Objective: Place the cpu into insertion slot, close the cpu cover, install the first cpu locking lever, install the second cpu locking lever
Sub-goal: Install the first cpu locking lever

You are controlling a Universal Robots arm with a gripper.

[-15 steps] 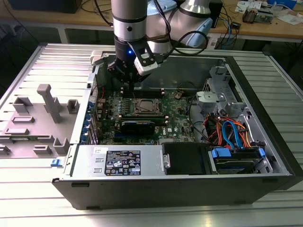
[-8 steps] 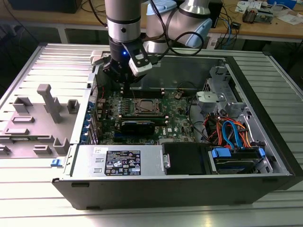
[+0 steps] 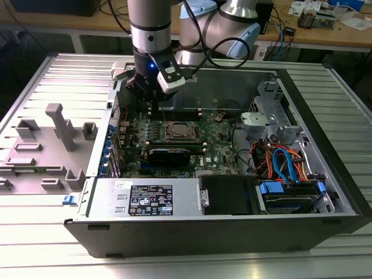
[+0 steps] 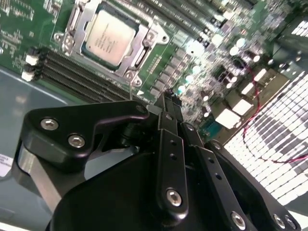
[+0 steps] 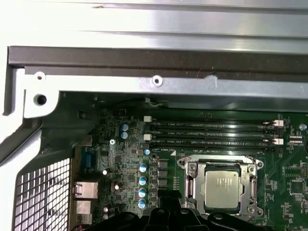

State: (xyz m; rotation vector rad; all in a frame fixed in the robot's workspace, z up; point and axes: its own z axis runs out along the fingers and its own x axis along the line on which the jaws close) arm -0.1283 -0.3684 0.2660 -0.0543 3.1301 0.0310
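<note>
Open computer case, green board inside. My pincer pressed together, holds nothing, hangs above board's edge by case wall. Insertion slot toward board's middle, beside pincer, not under it. Cpu cover lies flat on slot. Cpu sits in slot, framed by cover.

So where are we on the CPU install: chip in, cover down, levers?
Done: the chip is seated and the cover lies flat over its edges. In hand: nothing. The gripper is shut and empty, above the board, off to one side of the chip. Left: the two levers. I can't tell whether either is latched.
</note>
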